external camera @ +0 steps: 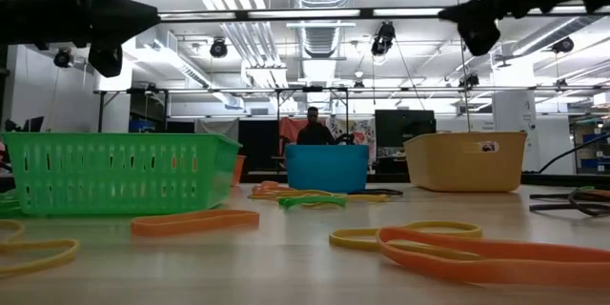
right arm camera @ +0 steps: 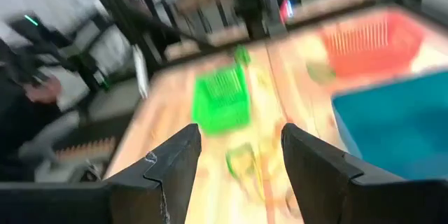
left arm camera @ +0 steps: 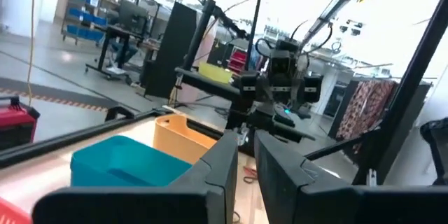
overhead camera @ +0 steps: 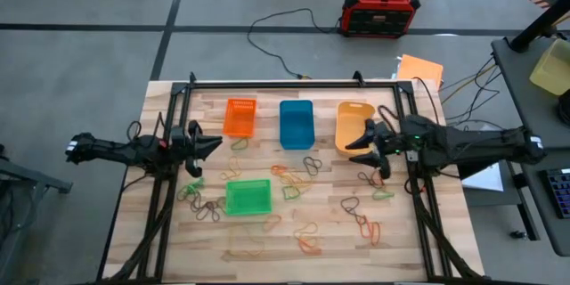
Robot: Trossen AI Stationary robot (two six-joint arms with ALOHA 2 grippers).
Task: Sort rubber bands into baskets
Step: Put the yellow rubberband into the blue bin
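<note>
Four baskets stand on the wooden table: orange (overhead camera: 240,117), blue (overhead camera: 297,124) and yellow-orange (overhead camera: 352,127) in a far row, and green (overhead camera: 247,197) nearer the front. Many rubber bands (overhead camera: 298,178) in orange, red, green, yellow and dark brown lie scattered flat around them. My left gripper (overhead camera: 216,145) hangs shut and empty in the air at the left, near the orange basket. My right gripper (overhead camera: 359,142) hangs open and empty above the yellow-orange basket's near end. In the right wrist view its fingers (right arm camera: 171,168) stand wide apart with nothing between them.
A red-and-black box (overhead camera: 379,9) with cables sits on the floor beyond the table's far edge. Black frame rails (overhead camera: 294,83) run along the far edge and both sides. In the low view, large orange and yellow bands (external camera: 457,248) lie close to the near edge.
</note>
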